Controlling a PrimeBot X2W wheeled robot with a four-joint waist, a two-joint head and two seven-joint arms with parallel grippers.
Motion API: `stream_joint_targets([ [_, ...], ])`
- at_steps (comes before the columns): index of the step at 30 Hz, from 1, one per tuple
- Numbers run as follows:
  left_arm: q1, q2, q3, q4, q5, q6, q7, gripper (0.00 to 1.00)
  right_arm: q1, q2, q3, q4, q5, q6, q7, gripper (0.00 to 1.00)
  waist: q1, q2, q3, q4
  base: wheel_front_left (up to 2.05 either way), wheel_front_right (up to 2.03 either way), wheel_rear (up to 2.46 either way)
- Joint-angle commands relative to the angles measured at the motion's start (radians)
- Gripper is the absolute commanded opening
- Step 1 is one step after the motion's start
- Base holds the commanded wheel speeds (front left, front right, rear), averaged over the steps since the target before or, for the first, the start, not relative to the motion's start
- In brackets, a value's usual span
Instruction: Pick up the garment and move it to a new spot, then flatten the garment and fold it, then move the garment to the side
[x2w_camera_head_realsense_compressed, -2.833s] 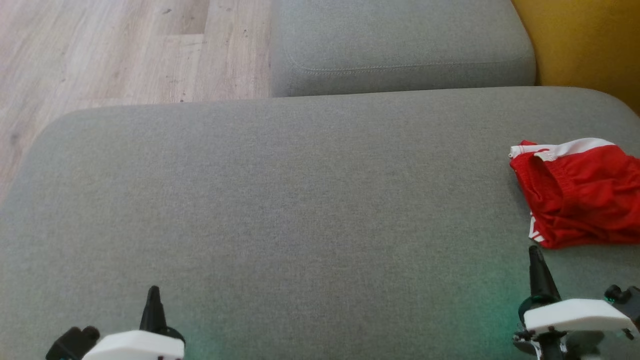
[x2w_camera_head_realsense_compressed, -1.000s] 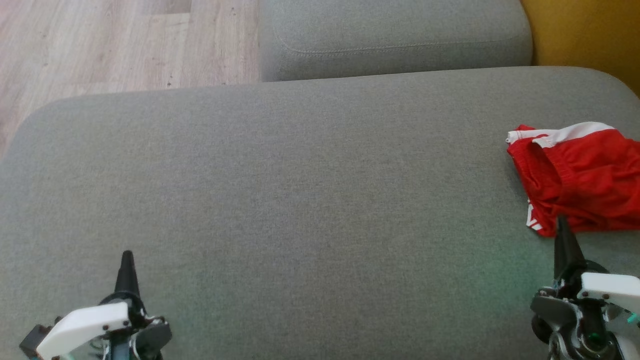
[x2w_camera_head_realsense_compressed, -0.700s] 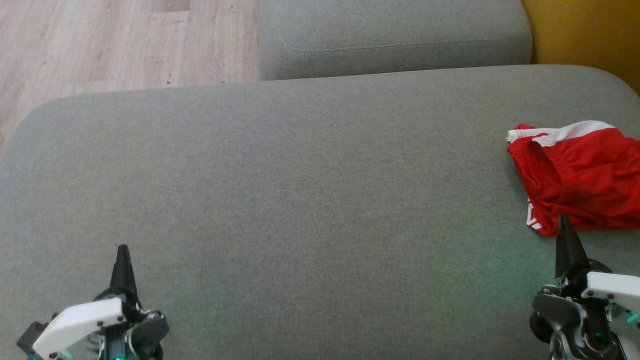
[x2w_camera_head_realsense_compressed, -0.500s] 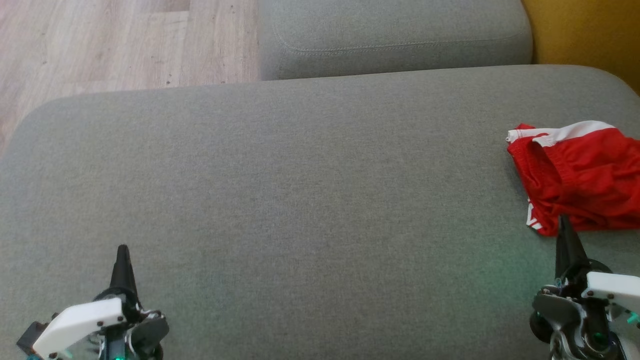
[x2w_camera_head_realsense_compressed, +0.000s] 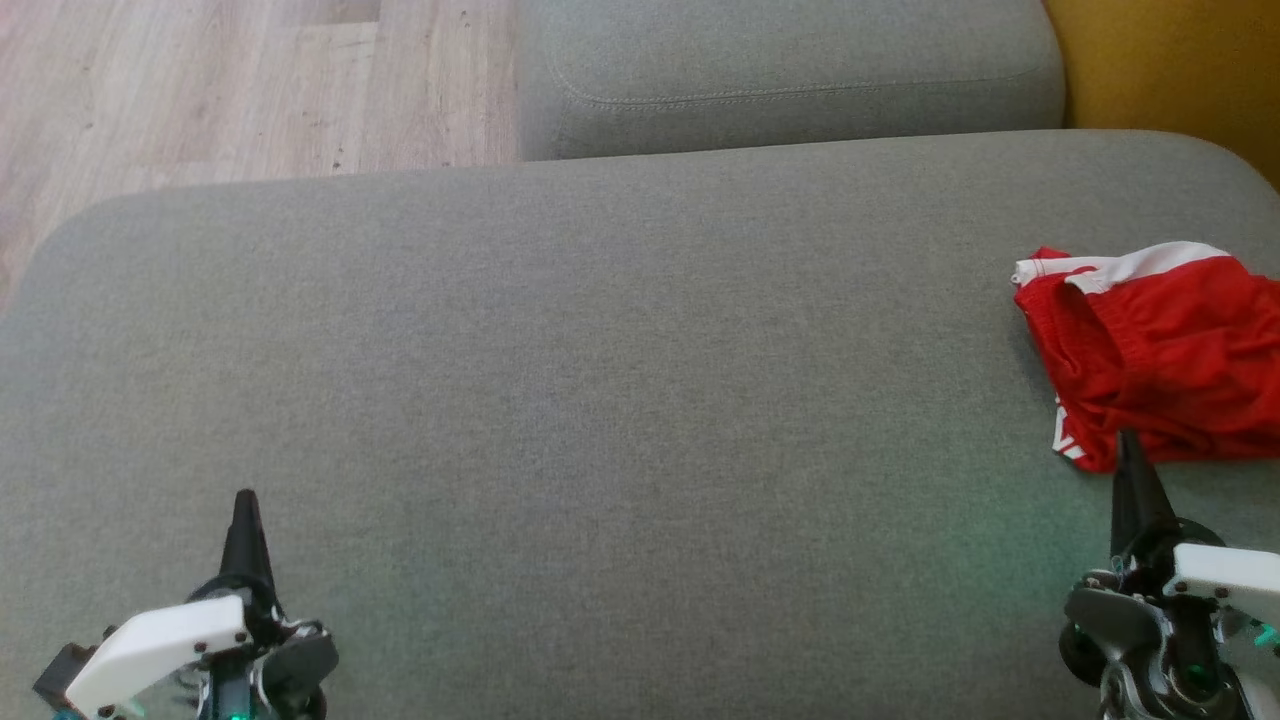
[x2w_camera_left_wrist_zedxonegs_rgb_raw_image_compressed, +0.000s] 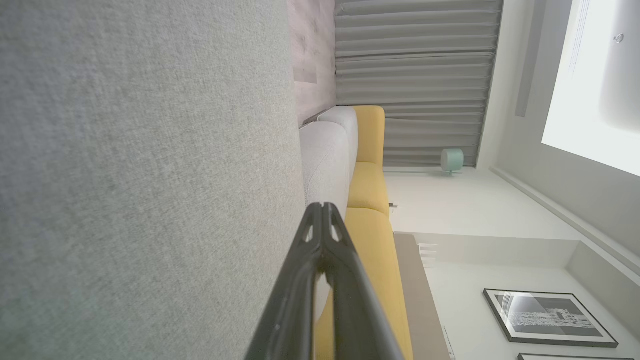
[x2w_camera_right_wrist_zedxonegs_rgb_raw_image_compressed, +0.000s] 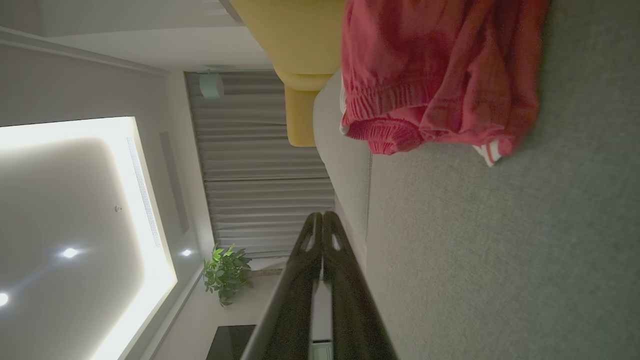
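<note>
The garment (x2w_camera_head_realsense_compressed: 1160, 355) is a pair of red shorts with white trim, lying folded at the right edge of the grey cushion (x2w_camera_head_realsense_compressed: 600, 400). In the right wrist view the garment (x2w_camera_right_wrist_zedxonegs_rgb_raw_image_compressed: 440, 75) lies ahead of the fingers, apart from them. My right gripper (x2w_camera_head_realsense_compressed: 1130, 440) is shut and empty, its tip just short of the garment's near edge; the same gripper (x2w_camera_right_wrist_zedxonegs_rgb_raw_image_compressed: 322, 216) shows its fingers pressed together. My left gripper (x2w_camera_head_realsense_compressed: 245, 497) is shut and empty at the lower left, far from the garment. Its fingers (x2w_camera_left_wrist_zedxonegs_rgb_raw_image_compressed: 312, 240) also meet at the tip.
A second grey cushion (x2w_camera_head_realsense_compressed: 790, 70) lies beyond the big one. Wooden floor (x2w_camera_head_realsense_compressed: 200, 90) is at the upper left. A yellow sofa part (x2w_camera_head_realsense_compressed: 1170, 60) stands at the upper right. Wide bare cushion surface lies between the two grippers.
Earlier the camera view shifted and both grippers rose a little. Over the last half second nothing has moved.
</note>
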Motion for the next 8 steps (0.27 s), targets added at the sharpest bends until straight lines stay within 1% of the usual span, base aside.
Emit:
stream_joint_targets([
  [1, -0.049, 0.004, 0.04, -0.03, -0.006, -0.007, 0.006, 0.0, -0.056, -0.007, 0.02, -0.038, 0.007, 0.003, 0.006, 0.0, 0.0, 0.0, 0.0, 0.0, 0.0, 0.0, 0.0],
  [8, -0.049, 0.004, 0.04, -0.03, -0.006, -0.007, 0.006, 0.0, -0.056, -0.007, 0.02, -0.038, 0.006, 0.003, 0.006, 0.0, 0.0, 0.0, 0.0, 0.0, 0.0, 0.0, 0.0],
])
